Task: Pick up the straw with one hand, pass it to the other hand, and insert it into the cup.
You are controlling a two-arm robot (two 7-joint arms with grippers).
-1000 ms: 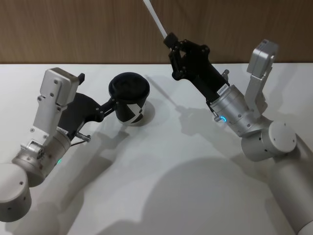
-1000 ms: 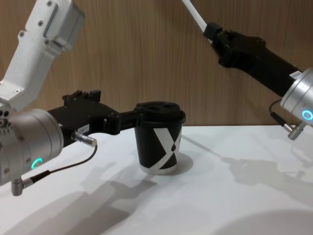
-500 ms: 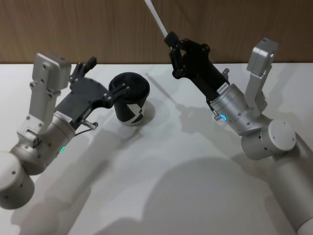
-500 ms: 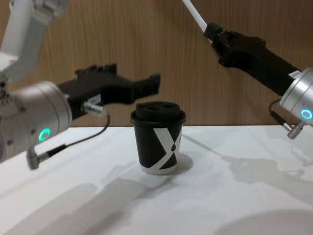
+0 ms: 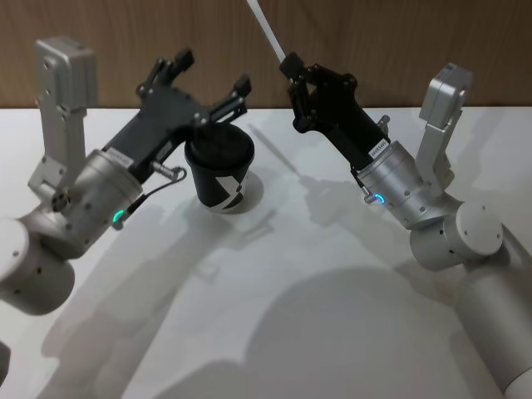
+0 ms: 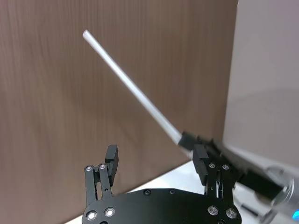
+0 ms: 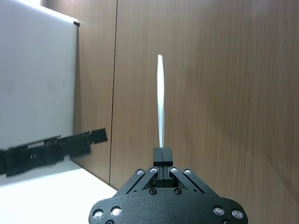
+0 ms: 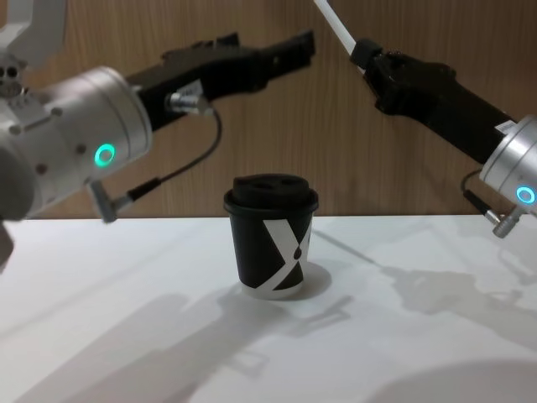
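The thin white straw (image 5: 266, 29) sticks up and to the left out of my right gripper (image 5: 291, 65), which is shut on its lower end high over the table's far side. The straw (image 7: 160, 102) runs straight out from the closed fingertips. My left gripper (image 5: 210, 73) hangs open in the air just above and behind the black cup (image 5: 220, 166), a short way left of the straw. Between its spread fingers (image 6: 111, 156) the straw (image 6: 131, 86) shows farther off, apart from them. The cup (image 8: 273, 239), lidded and marked with a white X, stands upright on the table.
The white table (image 5: 291, 291) spreads in front of the cup. A wood-panelled wall (image 8: 252, 143) stands close behind. A thin dark cable with a silver plug (image 8: 189, 101) loops off my left wrist.
My left gripper has left the cup's side, risen above the lid and swung toward the straw with its fingers spread. The right gripper and straw have held still.
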